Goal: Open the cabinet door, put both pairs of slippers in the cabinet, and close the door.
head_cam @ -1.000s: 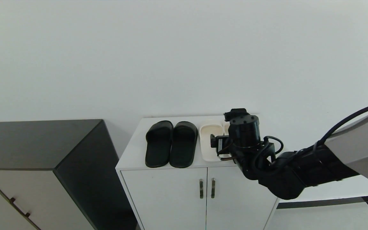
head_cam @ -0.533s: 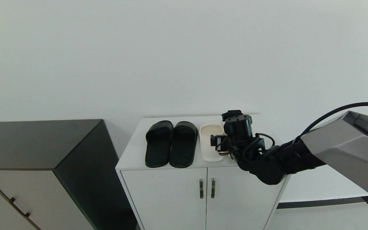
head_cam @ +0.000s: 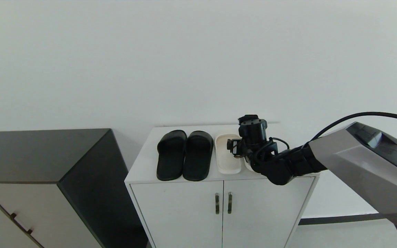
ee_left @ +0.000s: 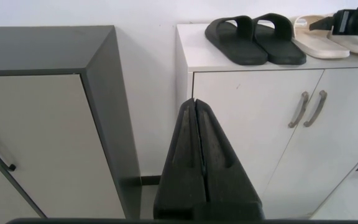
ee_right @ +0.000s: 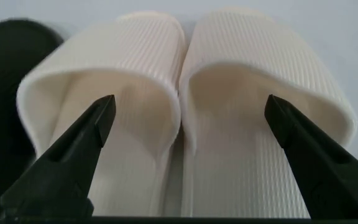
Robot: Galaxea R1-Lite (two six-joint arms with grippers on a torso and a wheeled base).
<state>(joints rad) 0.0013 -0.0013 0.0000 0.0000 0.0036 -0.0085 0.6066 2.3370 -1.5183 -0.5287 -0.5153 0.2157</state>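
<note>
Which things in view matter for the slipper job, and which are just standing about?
Job: white cabinet, doors shut; black slippers; cream slippers; right pincer, open at the cream pair.
Just there: dark cabinet beside it.

Black slippers (head_cam: 171, 158), ribbed cream slippers (ee_right: 123, 68), white cabinet (head_cam: 184, 217)

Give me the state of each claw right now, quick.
Left claw: shut, holding nothing.
Right claw: open, facing the cream slippers, gripping nothing.
</note>
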